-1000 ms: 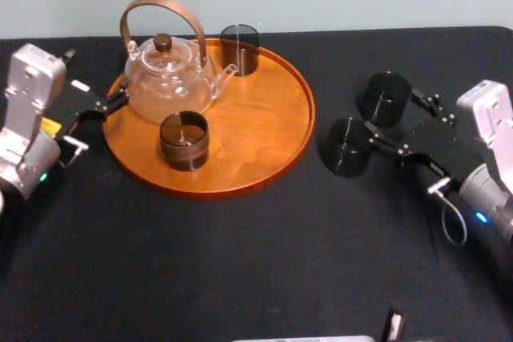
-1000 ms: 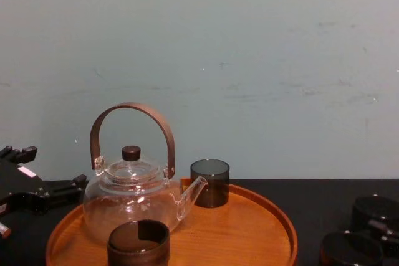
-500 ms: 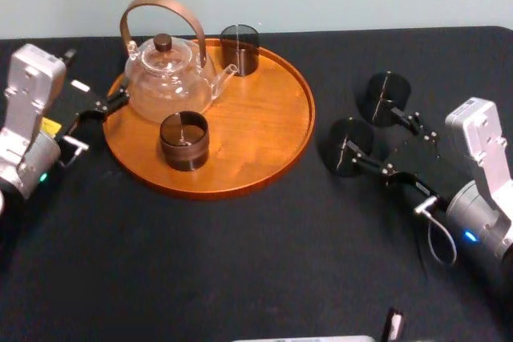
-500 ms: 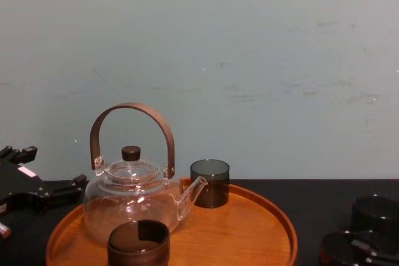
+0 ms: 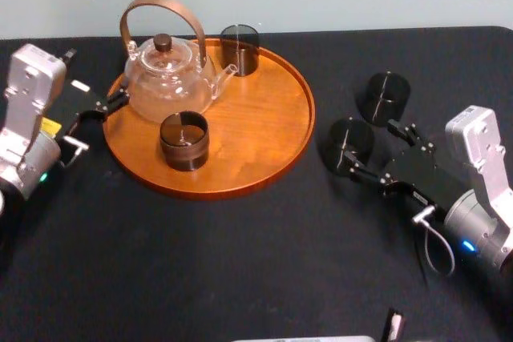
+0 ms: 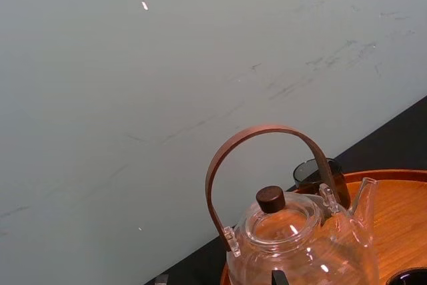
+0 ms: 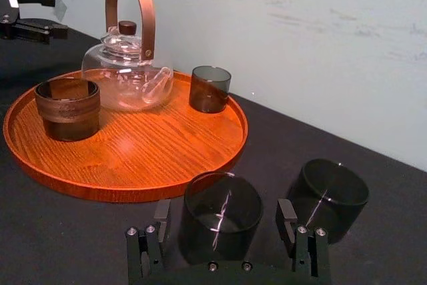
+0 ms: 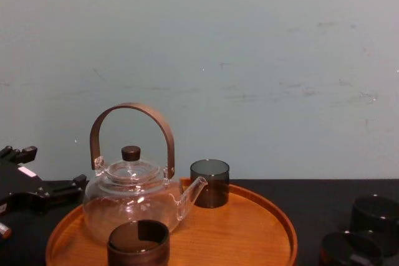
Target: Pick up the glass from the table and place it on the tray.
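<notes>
Since a second ago the right arm is shifting closer to the robot's body, while the glasses, the tray and the left arm are staying put.

In the head view, the nearer glass [image 5: 350, 146] is standing on the black surface [image 5: 240, 262] at the tray's [image 5: 272, 142] 3 o'clock, clear of the rim. The farther glass [image 5: 385, 95] is standing at its 1 o'clock. The right claw [image 5: 370, 148] is reaching in from 4 o'clock, released. The left claw [image 5: 103, 122] is resting at the tray's 9 o'clock, also released. On the tray, the teapot [image 5: 164, 78] is sitting at 10 o'clock, the smoky cup [image 5: 240, 50] at 1 o'clock and the brown cup [image 5: 184, 140] at 7 o'clock.

In the left wrist view, the teapot [image 6: 293, 238] is standing in front of the smoky cup [image 6: 310, 173] on the tray [image 6: 400, 198].

In the right wrist view, the right claw [image 7: 223, 210] is straddling the nearer glass [image 7: 220, 195]. Its fingers [image 7: 155, 231] are spread on either side, and neither is touching the wall. The farther glass [image 7: 327, 195] is standing just beside it, outside the claw, and the tray [image 7: 133, 165] is lying beyond.

In the chest view, the left claw [image 8: 56, 166] is hanging at the tray's [image 8: 274, 216] 9 o'clock. Both glasses [image 8: 376, 213] are showing low at its 4 o'clock.
</notes>
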